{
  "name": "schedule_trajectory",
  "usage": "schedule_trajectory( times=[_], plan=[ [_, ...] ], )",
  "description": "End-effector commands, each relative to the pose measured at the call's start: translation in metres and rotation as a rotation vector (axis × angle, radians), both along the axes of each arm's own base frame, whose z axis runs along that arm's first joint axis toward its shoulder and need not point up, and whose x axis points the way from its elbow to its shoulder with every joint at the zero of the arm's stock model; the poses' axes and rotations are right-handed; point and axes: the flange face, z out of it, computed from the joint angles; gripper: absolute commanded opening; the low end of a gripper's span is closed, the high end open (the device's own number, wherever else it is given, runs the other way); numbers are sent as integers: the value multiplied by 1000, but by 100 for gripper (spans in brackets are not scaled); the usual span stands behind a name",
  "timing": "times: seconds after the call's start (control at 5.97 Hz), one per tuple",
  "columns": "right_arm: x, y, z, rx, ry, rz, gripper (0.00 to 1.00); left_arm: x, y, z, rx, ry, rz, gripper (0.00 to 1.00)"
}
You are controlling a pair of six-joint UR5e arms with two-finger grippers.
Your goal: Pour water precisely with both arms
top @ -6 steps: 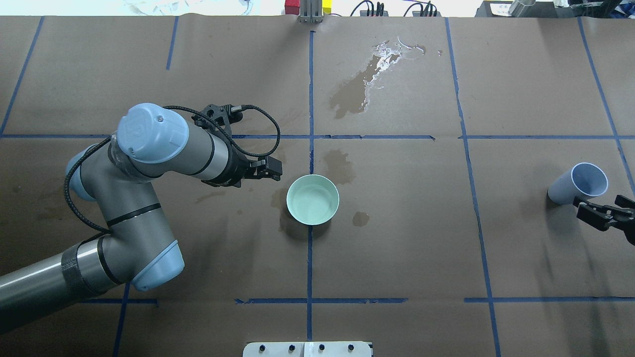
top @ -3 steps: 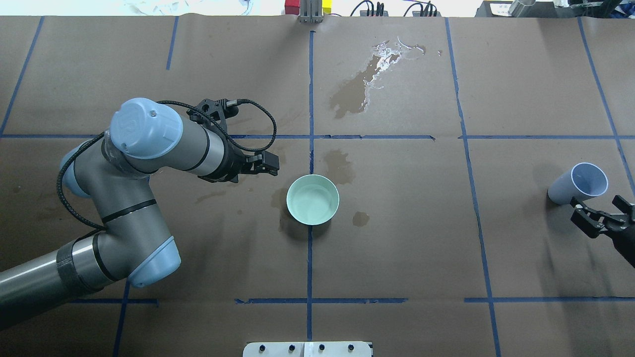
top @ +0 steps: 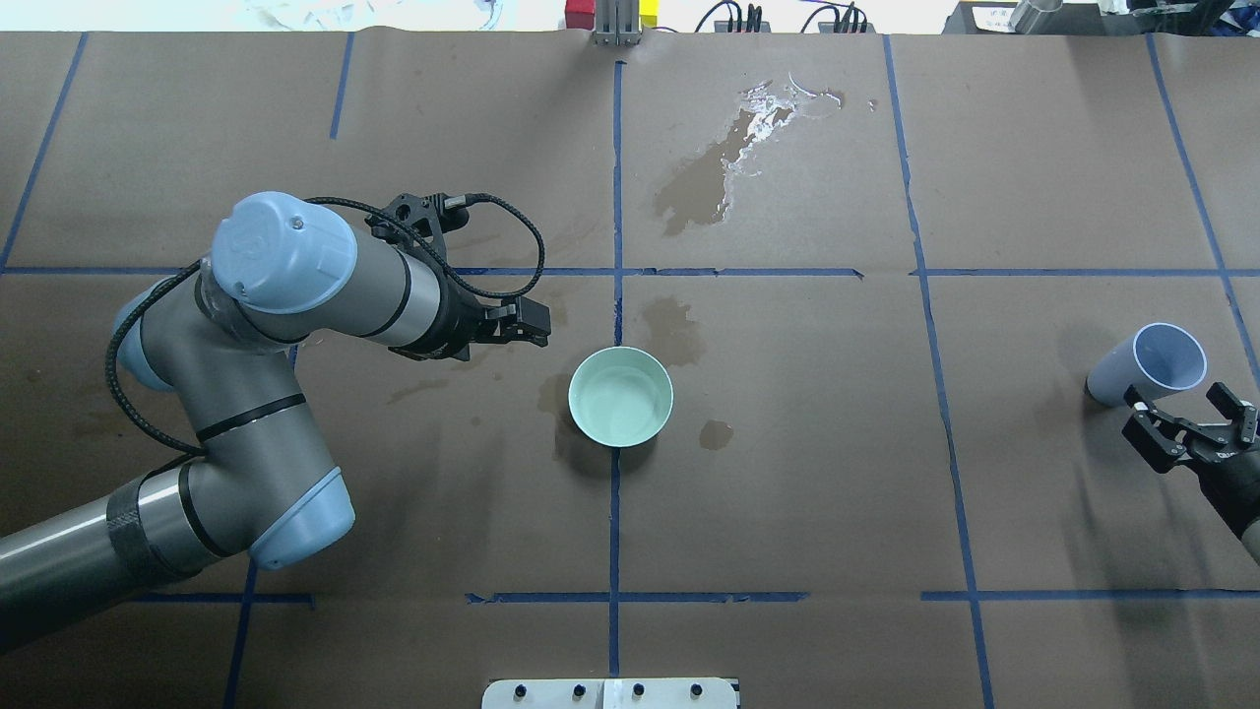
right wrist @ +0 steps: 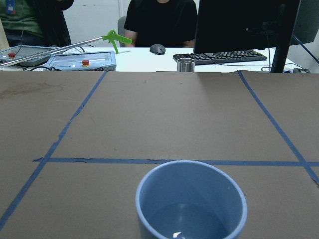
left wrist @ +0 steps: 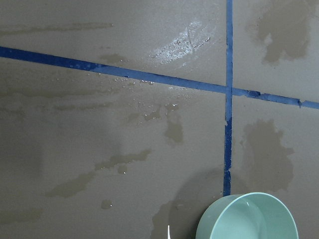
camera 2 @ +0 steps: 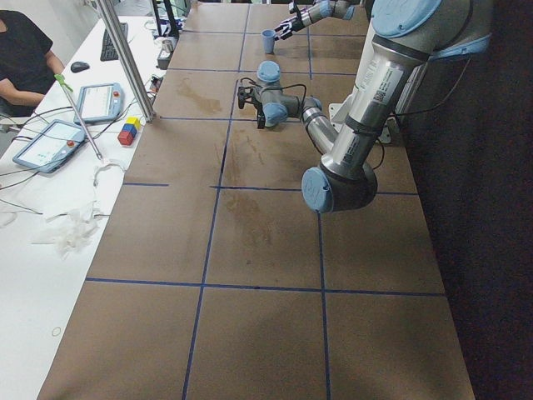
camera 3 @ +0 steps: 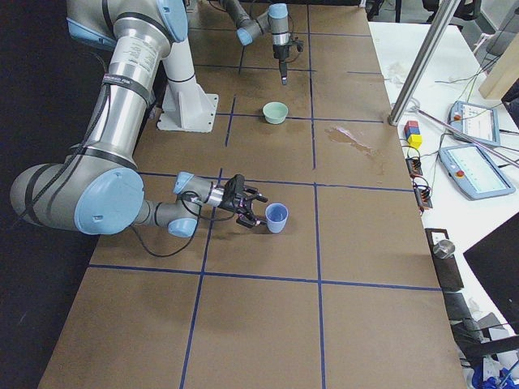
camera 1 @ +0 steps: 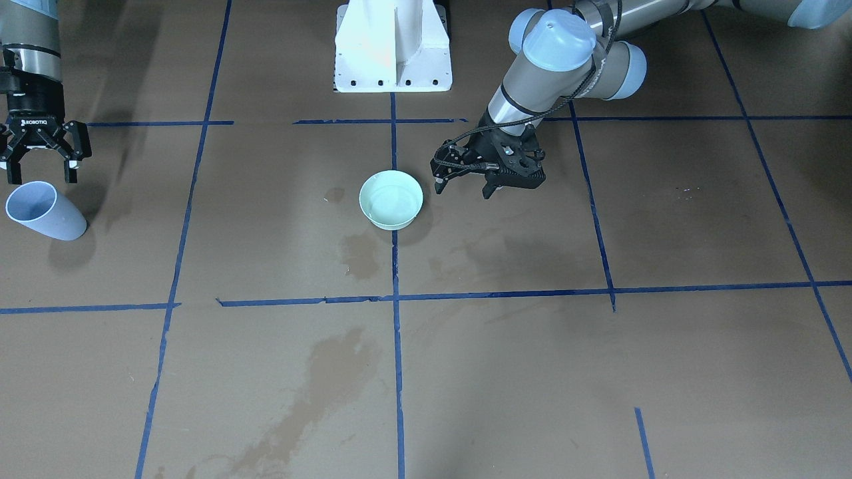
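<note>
Water (right wrist: 188, 221) in blue cup (right wrist: 164, 193); green bowl (top: 582, 380) upright.

The bowl (top: 578, 404) stands at the table's (top: 787, 492) middle, the cup (top: 1110, 380) far to its right.

The table (top: 1063, 148) is covered with brown paper, and blue tape lines (top: 617, 177) divide it into large rectangles. Along its far side stands a white desk (camera 2: 25, 275). On this desk lie two control tablets (camera 2: 46, 143), a black keyboard (right wrist: 219, 56), a mouse (right wrist: 157, 49), a small metal cup (right wrist: 185, 64) and some coloured blocks (camera 2: 129, 132). A dark monitor (right wrist: 244, 25) stands in front of the keyboard. A metal post (camera 2: 125, 58) rises at the table's edge. A person in a black shirt (right wrist: 159, 20) sits behind the desk. The light is even.
</note>
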Motion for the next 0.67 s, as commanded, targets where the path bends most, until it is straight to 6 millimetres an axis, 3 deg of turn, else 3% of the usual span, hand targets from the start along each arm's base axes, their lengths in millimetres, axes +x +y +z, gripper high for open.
schedule_trajectory(
  times=[0.0, 0.17, 0.33, 0.5],
  plan=[
    [2, -1, 11, 11, 29, 14, 99, -5, -2, 5, -5, -5, -7, 100],
    [-3, -3, 14, 18, 32, 23, 99, -8, -1, 3, -1, 0, -9, 100],
    [-2, -4, 31, 34, 38, 45, 99, -9, -2, 3, -1, -2, -10, 100],
    [-7, -5, 27, 46, -13, 48, 98, -9, -1, 3, -4, -4, -10, 100]
  ],
)
